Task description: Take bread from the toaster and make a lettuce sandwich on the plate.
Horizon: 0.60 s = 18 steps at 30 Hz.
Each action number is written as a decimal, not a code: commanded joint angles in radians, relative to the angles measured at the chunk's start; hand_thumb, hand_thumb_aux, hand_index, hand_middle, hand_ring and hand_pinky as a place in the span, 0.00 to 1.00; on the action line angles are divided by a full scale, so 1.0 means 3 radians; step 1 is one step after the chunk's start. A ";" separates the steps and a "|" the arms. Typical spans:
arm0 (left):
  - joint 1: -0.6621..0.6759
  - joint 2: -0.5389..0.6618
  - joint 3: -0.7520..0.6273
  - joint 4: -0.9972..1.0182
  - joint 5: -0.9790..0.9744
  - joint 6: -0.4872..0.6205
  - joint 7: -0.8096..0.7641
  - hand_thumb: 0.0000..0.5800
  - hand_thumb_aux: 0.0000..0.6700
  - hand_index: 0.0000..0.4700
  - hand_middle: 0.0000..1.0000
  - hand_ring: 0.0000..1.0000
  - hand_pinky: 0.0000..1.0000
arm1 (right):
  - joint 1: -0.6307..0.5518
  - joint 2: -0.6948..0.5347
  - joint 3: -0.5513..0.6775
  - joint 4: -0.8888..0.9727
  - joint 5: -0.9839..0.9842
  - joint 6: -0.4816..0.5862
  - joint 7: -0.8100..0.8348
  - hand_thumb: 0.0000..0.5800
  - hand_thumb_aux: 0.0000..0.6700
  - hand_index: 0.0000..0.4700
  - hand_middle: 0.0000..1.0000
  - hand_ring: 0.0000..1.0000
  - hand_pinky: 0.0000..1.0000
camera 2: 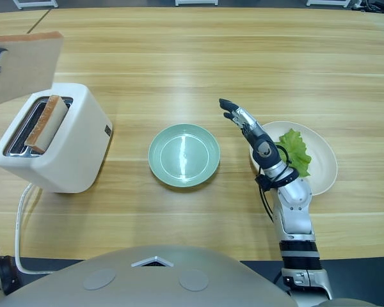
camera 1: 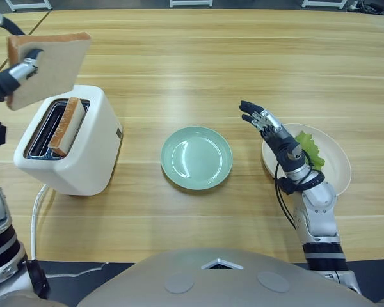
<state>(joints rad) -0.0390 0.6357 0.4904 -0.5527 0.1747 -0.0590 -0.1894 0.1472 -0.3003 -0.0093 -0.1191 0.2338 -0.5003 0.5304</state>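
Judging by the bread, only the first step can be counted as under way. One slice (camera 1: 48, 67) is held in the air above the left end of the toaster (camera 1: 93, 153), tilted and clear of the slots, with the left hand (camera 1: 20, 71) clamped on its lower left edge. A second slice (camera 1: 68, 125) is seen standing in one slot, leaning a little, while the slot beside it is empty. The plate (camera 1: 196, 157), set in the middle of the table (camera 1: 211, 57) just right of the toaster, is bare, so nothing has yet been assembled. The lettuce (camera 1: 312, 150) lies untouched on a pale dish (camera 1: 339, 169) further right, well apart from the toaster. The right hand (camera 1: 269, 128) is stretched out over the left rim of that dish, just beside the leaf, its fingers straight and apart and nothing held in them. By this reckoning most of the work is left. The raised slice has to be laid on the plate, the lettuce carried across and placed on it, and the second slice drawn from the toaster and set on top. A cord (camera 1: 37, 211) is seen running from the toaster toward the near edge of the table.
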 commanded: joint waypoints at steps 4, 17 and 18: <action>-0.0218 -0.0409 -0.0953 0.0264 0.0141 0.0025 -0.0007 1.00 1.00 1.00 0.00 0.00 0.00 | -0.0140 0.0058 0.0063 0.0110 -0.0070 0.0038 -0.0034 0.00 0.00 0.00 0.00 0.00 0.00; -0.0362 -0.0615 -0.1875 0.0482 0.1097 -0.0147 0.0134 1.00 1.00 1.00 0.00 0.00 0.00 | -0.0300 0.0102 0.0091 0.0255 -0.0124 0.0032 -0.0057 0.00 0.00 0.00 0.00 0.00 0.00; -0.0333 -0.0640 -0.1970 0.0535 0.1206 -0.0196 0.0176 1.00 1.00 1.00 0.00 0.00 0.00 | -0.0310 0.0103 0.0093 0.0258 -0.0124 0.0035 -0.0054 0.00 0.00 0.00 0.00 0.00 0.00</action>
<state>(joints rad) -0.1503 0.4544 -0.0476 -0.4248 0.4731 -0.0958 -0.1535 0.0703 -0.2696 0.0127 -0.0510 0.1965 -0.4995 0.5135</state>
